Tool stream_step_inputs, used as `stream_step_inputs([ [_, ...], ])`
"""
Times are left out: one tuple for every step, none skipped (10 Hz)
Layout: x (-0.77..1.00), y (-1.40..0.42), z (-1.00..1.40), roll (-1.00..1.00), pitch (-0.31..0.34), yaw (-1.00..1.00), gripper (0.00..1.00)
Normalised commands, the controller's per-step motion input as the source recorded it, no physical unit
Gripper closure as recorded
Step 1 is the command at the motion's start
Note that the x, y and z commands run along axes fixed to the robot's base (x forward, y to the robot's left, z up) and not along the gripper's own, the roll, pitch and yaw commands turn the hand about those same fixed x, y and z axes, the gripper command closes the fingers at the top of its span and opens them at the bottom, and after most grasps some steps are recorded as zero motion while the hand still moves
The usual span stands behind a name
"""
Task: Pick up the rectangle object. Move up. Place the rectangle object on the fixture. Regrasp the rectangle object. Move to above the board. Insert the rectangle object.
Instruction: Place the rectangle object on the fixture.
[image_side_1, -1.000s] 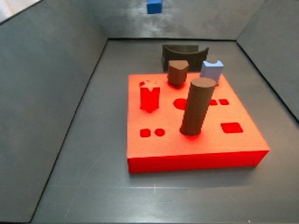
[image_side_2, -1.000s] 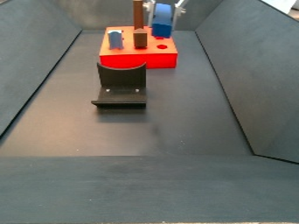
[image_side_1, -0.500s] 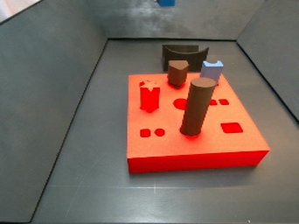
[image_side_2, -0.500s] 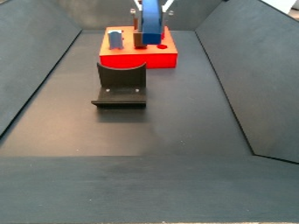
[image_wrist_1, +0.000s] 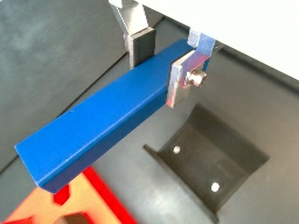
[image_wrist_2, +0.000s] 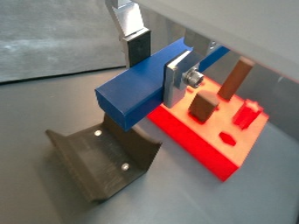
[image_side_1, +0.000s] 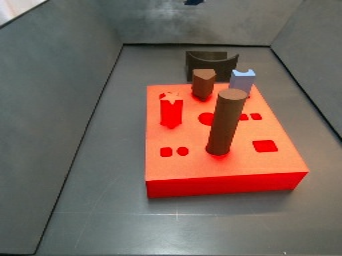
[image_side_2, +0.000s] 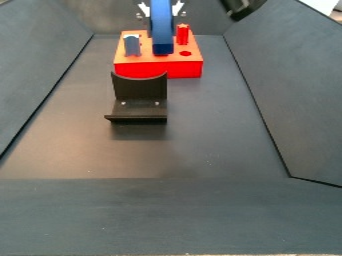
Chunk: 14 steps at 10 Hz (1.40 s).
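Observation:
My gripper (image_wrist_1: 162, 66) is shut on the rectangle object (image_wrist_1: 100, 122), a long saturated blue bar, gripping it near one end. It also shows in a wrist view (image_wrist_2: 140, 87). In a side view the bar (image_side_2: 160, 25) is held roughly level in the air, seen in front of the red board (image_side_2: 160, 68). The dark fixture (image_side_2: 138, 95) with its U-shaped notch stands on the floor, empty. It lies below the bar in both wrist views (image_wrist_1: 216, 166) (image_wrist_2: 105, 157). In a side view only a blue sliver (image_side_1: 194, 2) shows at the top edge.
On the board (image_side_1: 221, 150) stand a tall brown cylinder (image_side_1: 227, 120), a shorter brown prism (image_side_1: 202, 83), a red peg (image_side_1: 170, 110) and a small pale-blue block (image_side_1: 243, 80). Sloping grey walls enclose the floor. The fixture (image_side_1: 207, 60) sits behind the board.
The gripper has carried the blue bar sideways. It has slid almost out of the top of one side view and shifted left in the other.

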Motion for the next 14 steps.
stream_step_inputs([
  [0.76,0.06,-0.02,-0.44,0.139,-0.13,1.0],
  [0.65,0.04,-0.01,-0.22,0.098,-0.12,1.0],
  [0.6,0.04,-0.01,-0.18,0.081,-0.12,1.0],
  [0.5,0.04,-0.01,-0.16,0.056,-0.1,1.0],
  [0.4,0.04,-0.02,-0.16,0.05,-0.08,1.0],
  [0.33,0.03,-0.01,-0.16,0.052,-0.07,1.0],
  [0.29,0.04,-0.01,-0.17,0.057,-0.06,1.0],
  [0.22,0.04,-0.01,-0.17,0.07,-0.05,1.0],
  [0.13,0.06,-1.0,-1.0,-0.019,-0.15,1.0],
  [0.12,0.07,-1.0,-1.0,-0.015,-0.15,1.0],
  [0.12,0.07,-1.0,-1.0,-0.01,-0.15,1.0],
  [0.14,0.08,-1.0,-1.0,0.016,-0.14,1.0],
  [0.14,0.08,-1.0,-1.0,0.025,-0.14,1.0],
  [0.15,0.09,-1.0,-1.0,0.032,-0.14,1.0],
])
